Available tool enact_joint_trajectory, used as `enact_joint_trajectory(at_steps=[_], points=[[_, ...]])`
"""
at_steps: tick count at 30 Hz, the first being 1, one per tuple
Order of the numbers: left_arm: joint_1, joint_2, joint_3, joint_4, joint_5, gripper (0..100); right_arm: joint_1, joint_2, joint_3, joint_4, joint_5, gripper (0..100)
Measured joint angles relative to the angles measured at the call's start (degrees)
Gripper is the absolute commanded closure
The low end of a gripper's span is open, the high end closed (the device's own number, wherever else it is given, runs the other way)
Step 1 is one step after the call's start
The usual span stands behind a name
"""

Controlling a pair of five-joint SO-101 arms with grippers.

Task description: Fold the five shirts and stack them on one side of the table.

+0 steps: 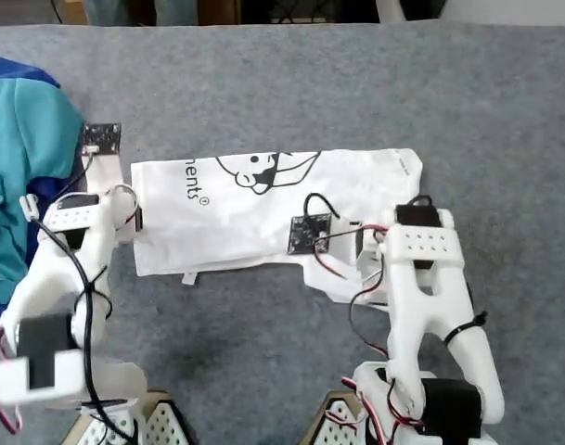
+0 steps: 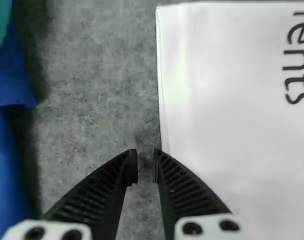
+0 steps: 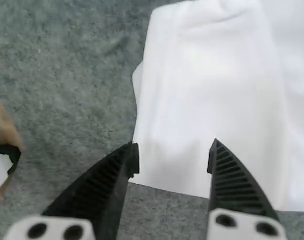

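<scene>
A white shirt (image 1: 263,209) with black print lies partly folded at the table's middle. My left gripper (image 2: 144,167) rests on the grey cloth right at the white shirt's (image 2: 231,110) left edge, its fingers shut to a thin slit with nothing between them; from above, the left gripper (image 1: 135,221) touches that edge. My right gripper (image 3: 174,157) hangs open over a folded flap of the white shirt (image 3: 206,90) near its front right corner, one finger at the flap's edge and the other over the flap. A teal shirt (image 1: 27,139) lies crumpled over a blue shirt (image 1: 13,69) at the left.
The grey table cover (image 1: 356,83) is bare at the back and on the right. Both arm bases (image 1: 254,422) stand at the front edge. The blue shirt (image 2: 12,100) lies close beside my left gripper.
</scene>
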Motion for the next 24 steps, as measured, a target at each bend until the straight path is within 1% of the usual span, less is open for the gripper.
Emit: enact_joint_trajectory(at_steps=[4, 10, 16, 20, 22, 24], points=[[-0.4, 3.3, -2.8, 1.2, 0.2, 94, -0.5, 0.0, 3.4, -2.0, 0.0, 76.5], [-0.4, 4.2, -4.2, 2.8, 0.1, 94, -0.5, -0.1, 8.7, -4.3, 0.0, 76.5], [-0.4, 4.2, -4.3, 2.8, 0.1, 94, -1.6, -2.0, 16.4, -13.8, 0.0, 76.6], [-0.4, 4.2, -4.3, 3.0, 0.1, 94, -1.7, -2.2, 18.4, -18.6, -1.0, 76.6], [-0.4, 4.2, -4.4, 3.2, 0.1, 94, -1.3, -2.2, 18.5, -20.7, -1.1, 78.6], [-0.4, 4.2, -4.4, 3.2, 0.1, 94, -0.7, -2.1, 18.5, -22.9, -1.1, 84.4]])
